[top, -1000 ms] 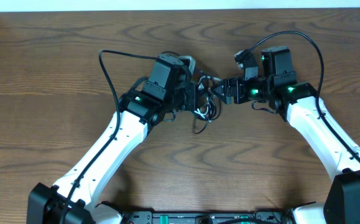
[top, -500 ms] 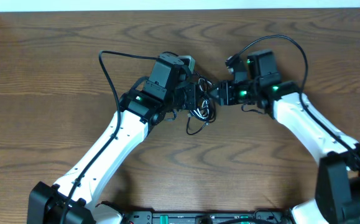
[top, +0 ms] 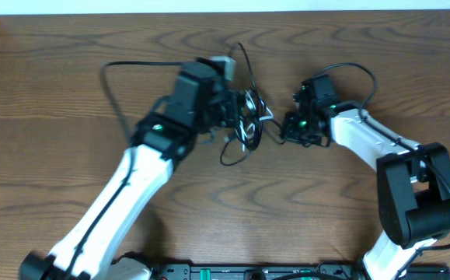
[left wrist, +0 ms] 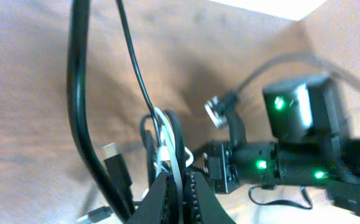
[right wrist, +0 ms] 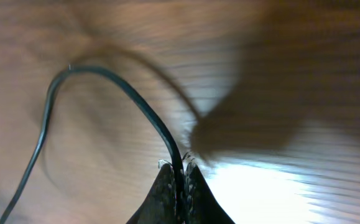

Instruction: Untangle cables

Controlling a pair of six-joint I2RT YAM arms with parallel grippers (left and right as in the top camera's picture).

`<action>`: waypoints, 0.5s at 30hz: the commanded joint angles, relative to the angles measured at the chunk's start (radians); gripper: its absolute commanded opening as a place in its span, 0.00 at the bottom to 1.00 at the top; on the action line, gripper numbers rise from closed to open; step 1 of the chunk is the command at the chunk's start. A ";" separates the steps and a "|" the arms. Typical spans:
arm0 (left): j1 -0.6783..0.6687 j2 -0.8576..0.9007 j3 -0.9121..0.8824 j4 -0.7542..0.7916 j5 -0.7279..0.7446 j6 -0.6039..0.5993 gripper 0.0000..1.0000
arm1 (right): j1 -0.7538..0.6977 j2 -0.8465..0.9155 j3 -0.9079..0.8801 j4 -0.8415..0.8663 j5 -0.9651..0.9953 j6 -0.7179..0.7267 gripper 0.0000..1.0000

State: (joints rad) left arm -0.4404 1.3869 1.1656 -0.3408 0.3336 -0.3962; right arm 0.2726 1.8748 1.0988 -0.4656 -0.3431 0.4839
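Since a second ago the left arm has barely moved, still holding the cables (top: 247, 128). The right arm has folded in, and the right pincer (right wrist: 180, 171) has gone from wide to closed. The left pincer (left wrist: 176, 182) is clamped on the cables, with a white cable (left wrist: 165, 134) and black loops bunched at its tips and a metal plug (left wrist: 111, 152) just beside. The knot hangs in the air from the left pincer, one loop trailing toward the near side. The right pincer grips a black cable (right wrist: 136, 102) that arcs away over the wood. The desk (top: 46, 101) lies bare to the left, right and front, with a pale strip (top: 131, 6) along its far edge. A thick arm wire (top: 109, 85) loops out beside the left arm, and another (top: 361, 70) arches over the right arm, close to the knot.
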 commanded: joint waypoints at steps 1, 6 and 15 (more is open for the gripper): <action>0.068 -0.115 0.021 0.011 -0.006 -0.022 0.07 | -0.071 -0.005 0.013 -0.022 0.013 -0.029 0.01; 0.093 -0.188 0.021 0.018 -0.005 -0.067 0.08 | -0.144 -0.014 0.013 -0.028 -0.110 -0.136 0.01; 0.093 -0.203 0.021 0.052 0.033 -0.118 0.06 | -0.234 -0.195 0.014 -0.024 -0.447 -0.258 0.01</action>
State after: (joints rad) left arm -0.3504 1.1892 1.1656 -0.3058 0.3393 -0.4889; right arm 0.0532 1.7947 1.0988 -0.4904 -0.6109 0.2985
